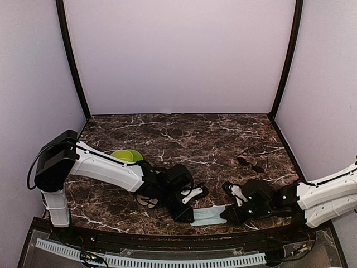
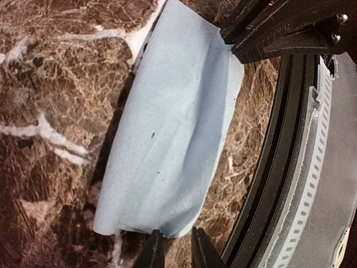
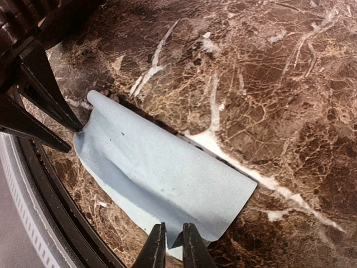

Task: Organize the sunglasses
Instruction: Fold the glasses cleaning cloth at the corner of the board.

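One pair of sunglasses (image 1: 251, 161), thin black wire, lies on the marble at the right rear, far from both grippers. A light blue cloth (image 1: 209, 216) (image 2: 173, 128) (image 3: 162, 173) lies folded flat near the front edge, between the two grippers. My left gripper (image 1: 189, 216) (image 2: 175, 233) is at the cloth's left end, jaws slightly parted, with the cloth's edge at their tips. My right gripper (image 1: 227, 215) (image 3: 170, 228) is at the right end, jaws a narrow gap apart around a fold of the cloth's edge. Each wrist view shows the other gripper's black fingers at the far end.
A lime green round object (image 1: 127, 155) sits behind the left arm. A tan, rounded object with dark outlines is partly hidden under that arm. The table's black front rail (image 2: 279, 167) runs close beside the cloth. Purple walls enclose the marble table (image 1: 184, 139).
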You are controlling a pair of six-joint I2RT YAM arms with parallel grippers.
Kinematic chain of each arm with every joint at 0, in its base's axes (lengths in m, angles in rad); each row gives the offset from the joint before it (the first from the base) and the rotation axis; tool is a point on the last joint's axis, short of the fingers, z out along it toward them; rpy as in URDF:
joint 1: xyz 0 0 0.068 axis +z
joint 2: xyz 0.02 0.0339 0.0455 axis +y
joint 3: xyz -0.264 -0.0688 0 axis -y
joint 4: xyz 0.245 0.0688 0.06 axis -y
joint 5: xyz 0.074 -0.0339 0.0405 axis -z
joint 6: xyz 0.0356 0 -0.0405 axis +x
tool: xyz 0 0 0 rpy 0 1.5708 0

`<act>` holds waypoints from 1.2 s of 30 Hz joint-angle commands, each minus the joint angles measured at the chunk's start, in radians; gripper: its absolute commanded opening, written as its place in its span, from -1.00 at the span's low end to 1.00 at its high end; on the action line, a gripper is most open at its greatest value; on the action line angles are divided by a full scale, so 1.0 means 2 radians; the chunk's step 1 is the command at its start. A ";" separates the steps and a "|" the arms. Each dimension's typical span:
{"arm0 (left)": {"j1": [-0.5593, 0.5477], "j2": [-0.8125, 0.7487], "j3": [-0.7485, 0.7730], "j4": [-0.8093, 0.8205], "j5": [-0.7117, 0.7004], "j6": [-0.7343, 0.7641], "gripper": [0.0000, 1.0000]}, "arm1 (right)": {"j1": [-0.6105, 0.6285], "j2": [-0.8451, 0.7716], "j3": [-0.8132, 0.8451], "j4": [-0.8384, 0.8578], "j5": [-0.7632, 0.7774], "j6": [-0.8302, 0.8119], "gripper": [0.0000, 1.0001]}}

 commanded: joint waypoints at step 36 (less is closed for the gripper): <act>0.000 0.013 0.032 0.004 0.024 0.035 -0.73 | 0.036 -0.012 0.035 -0.064 0.056 0.046 -0.80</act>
